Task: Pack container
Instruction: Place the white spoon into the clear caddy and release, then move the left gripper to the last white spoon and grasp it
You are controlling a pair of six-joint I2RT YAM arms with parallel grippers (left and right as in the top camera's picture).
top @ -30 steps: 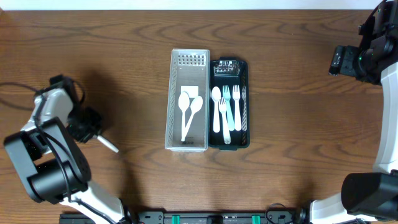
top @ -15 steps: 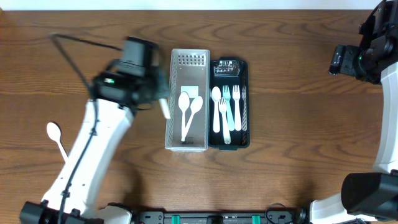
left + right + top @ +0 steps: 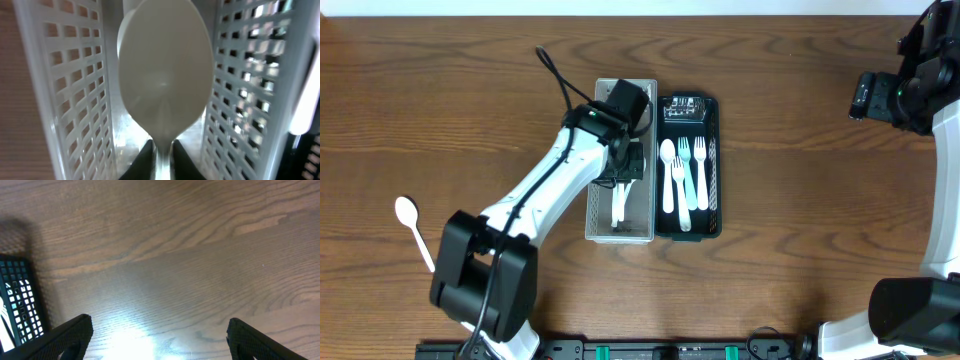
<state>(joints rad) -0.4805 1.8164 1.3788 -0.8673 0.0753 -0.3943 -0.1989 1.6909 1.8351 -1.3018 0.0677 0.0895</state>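
Centre of overhead, over white bin (image 3: 593, 205): L gripper (image 3: 626, 162) releasing spoon (image 3: 162, 85) at neck, bowl btwn mesh walls, likely to drop it apart from forks (image 3: 700, 170) in dark tray (image 3: 716, 215). Second spoon (image 3: 415, 228) waits lower left. R gripper (image 3: 159, 332) spread wide, empty, parked upper right.

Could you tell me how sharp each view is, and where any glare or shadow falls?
Overhead: evenly lit and sharp throughout. Left wrist: the white spoon being released by the left end effector sits very close to the lens and looks soft, as do the walls of the mesh basket. Right wrist: bright glare on the table near the bottom edge, dark shadow at upper left.
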